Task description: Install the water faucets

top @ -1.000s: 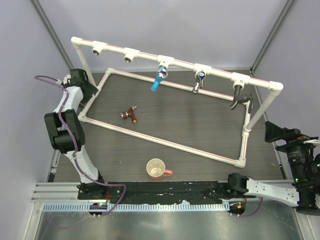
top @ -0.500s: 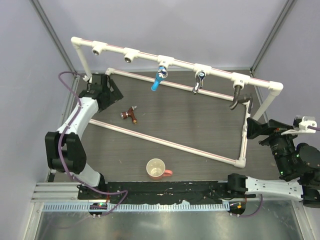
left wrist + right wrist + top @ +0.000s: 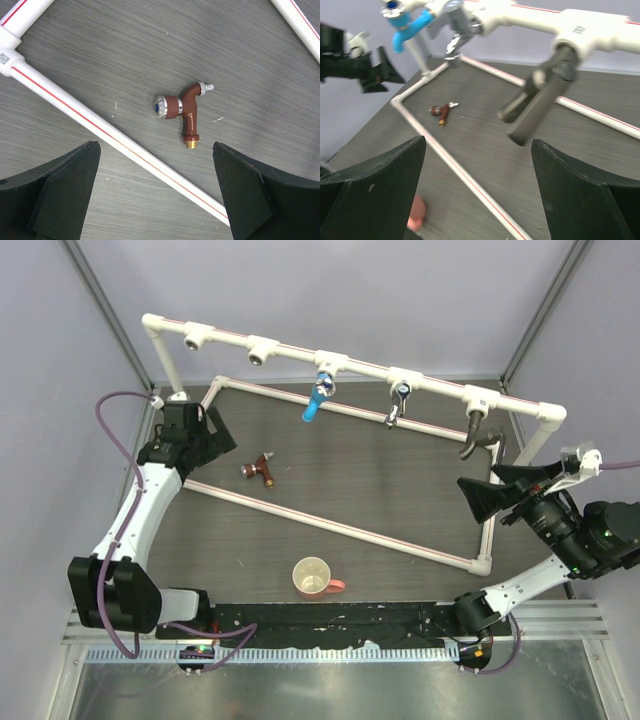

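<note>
A cup [image 3: 313, 578] stands nearest on the worktop [image 3: 400, 480]. The right hand [image 3: 480, 488] hangs empty at the right, fingers apart. The left hand [image 3: 155, 147], also spread and empty, hovers over the copper faucet [image 3: 189, 112], which lies flat inside the pipe frame [image 3: 350, 526]. Beyond, the blue faucet [image 3: 318, 398], chrome faucet [image 3: 398, 405] and dark faucet [image 3: 473, 435] hang from the raised rail [image 3: 228, 333].

Copper-brown faucet [image 3: 188, 114] flat, uninstalled
</note>
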